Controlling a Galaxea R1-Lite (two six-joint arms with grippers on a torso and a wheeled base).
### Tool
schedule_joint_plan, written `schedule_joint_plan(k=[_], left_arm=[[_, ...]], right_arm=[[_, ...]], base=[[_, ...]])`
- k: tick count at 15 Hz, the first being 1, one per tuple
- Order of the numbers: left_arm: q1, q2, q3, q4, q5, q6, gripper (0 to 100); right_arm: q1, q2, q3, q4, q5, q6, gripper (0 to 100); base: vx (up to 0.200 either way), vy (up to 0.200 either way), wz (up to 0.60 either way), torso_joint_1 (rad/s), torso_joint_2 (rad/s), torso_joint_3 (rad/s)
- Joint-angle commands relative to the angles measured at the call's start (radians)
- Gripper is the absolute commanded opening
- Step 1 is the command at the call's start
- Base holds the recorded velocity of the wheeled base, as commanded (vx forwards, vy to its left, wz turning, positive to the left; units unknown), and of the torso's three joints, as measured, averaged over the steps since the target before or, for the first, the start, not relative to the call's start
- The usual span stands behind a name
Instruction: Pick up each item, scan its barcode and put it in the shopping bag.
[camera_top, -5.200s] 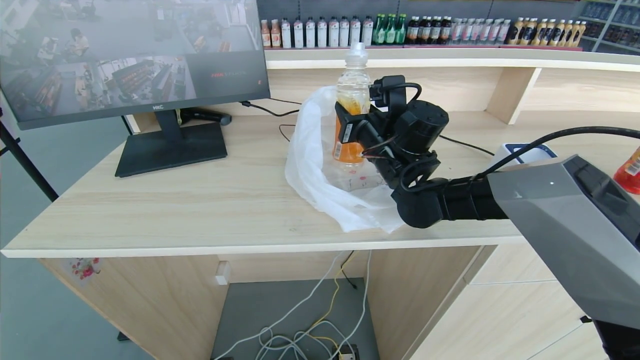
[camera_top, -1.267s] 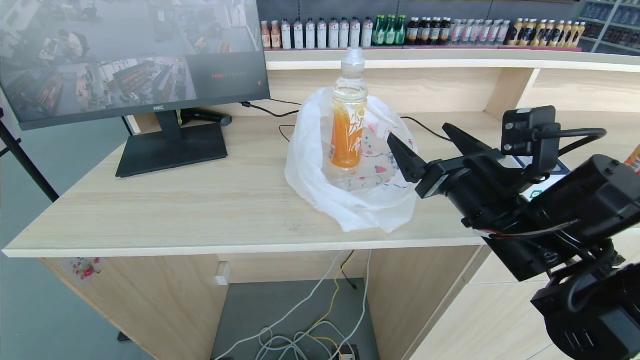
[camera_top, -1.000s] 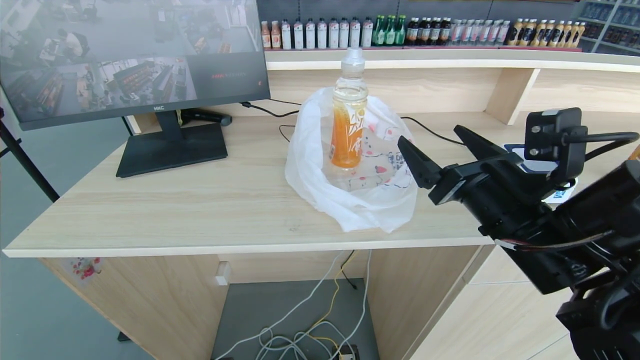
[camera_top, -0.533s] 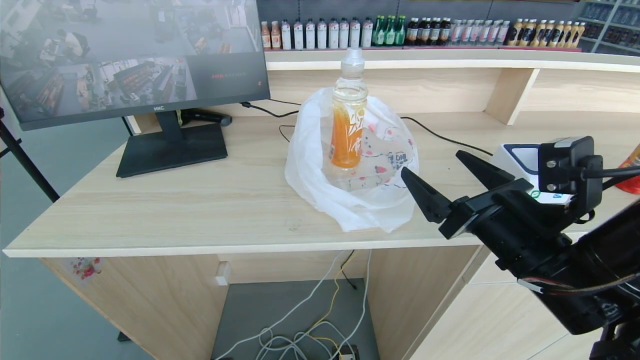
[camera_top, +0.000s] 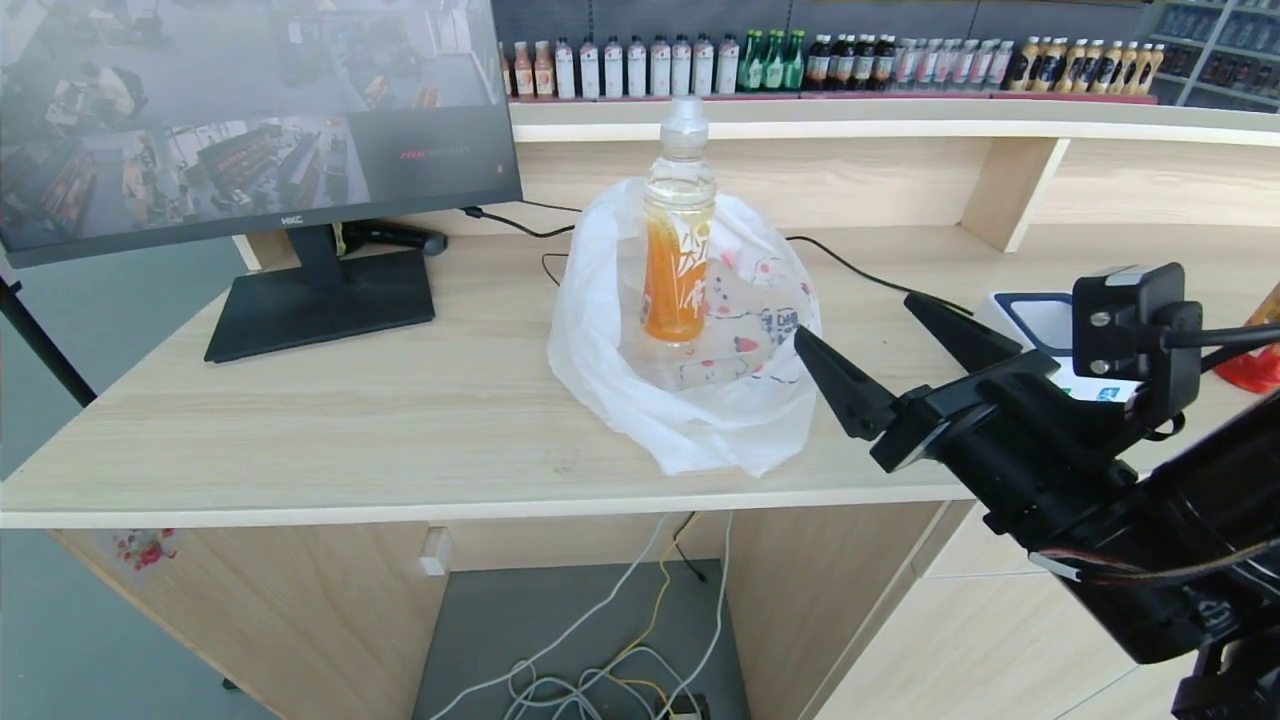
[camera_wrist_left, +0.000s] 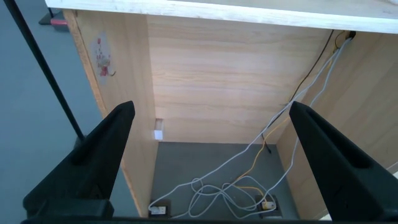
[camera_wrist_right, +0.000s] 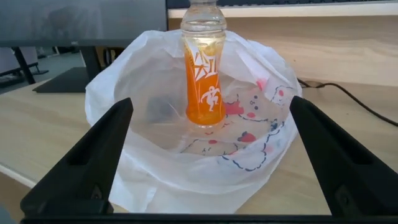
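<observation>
as the right hand (camera_top: 855, 317) is held spread and empty, a red item (camera_top: 1262, 365) is seen well to its right.

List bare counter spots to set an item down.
Widest bare counter: between the monitor stand and the shopping bag, out to the front edge. A smaller patch behind the bag, crossed by a black cable. Crowded to the bag's right: open right gripper and white scanner.
</observation>
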Motion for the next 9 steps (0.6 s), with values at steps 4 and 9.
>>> schedule_joint_plan(k=[4, 9], left_arm=[[0.0, 0.0, 0.0, 0.0, 0.0, -0.002, 100], [0.0, 0.0, 0.0, 0.0, 0.0, -0.008, 100]], right_arm=[[-0.002, -0.019, 0.031, -0.002, 0.0, -0.011, 100], [-0.002, -0.071, 0.095, -0.002, 0.0, -0.019, 100]], base=[[0.0, -0.2, 0.0, 0.005, 0.0, 0.002], [0.0, -0.2, 0.0, 0.0, 0.0, 0.002]])
